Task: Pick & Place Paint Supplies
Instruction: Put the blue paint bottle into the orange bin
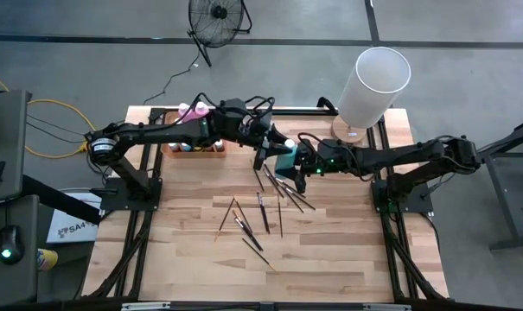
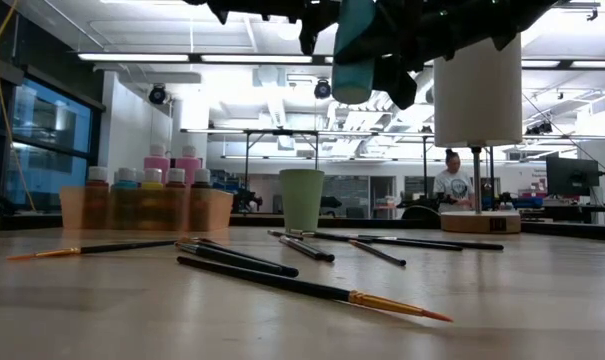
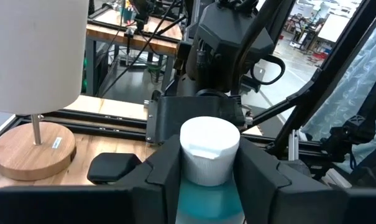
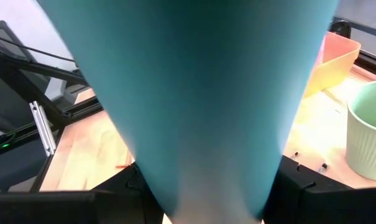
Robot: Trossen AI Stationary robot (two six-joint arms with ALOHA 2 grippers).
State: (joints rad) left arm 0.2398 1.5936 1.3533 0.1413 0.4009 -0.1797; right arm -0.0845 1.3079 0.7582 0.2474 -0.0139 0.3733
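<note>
Left gripper (image 3: 207, 180) clasps the blue bottle (image 3: 207, 196) just under its white cap (image 3: 209, 151); right gripper (image 1: 302, 166) appears, we think, to grip its body. We note it hangs mid-table, above the brushes (image 1: 263, 212), green cup (image 2: 301, 199) nearby.

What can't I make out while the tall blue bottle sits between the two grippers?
- Low view: top edge cuts off left gripper and right gripper; only the base of the tall blue white-capped plastic bottle shows.
- Right wrist view: bottle fills the middle of the picture, hiding part of the table.
- High view: left arm covers part of the orange plastic tray; thin dark-handled brushes too small to count.
</note>
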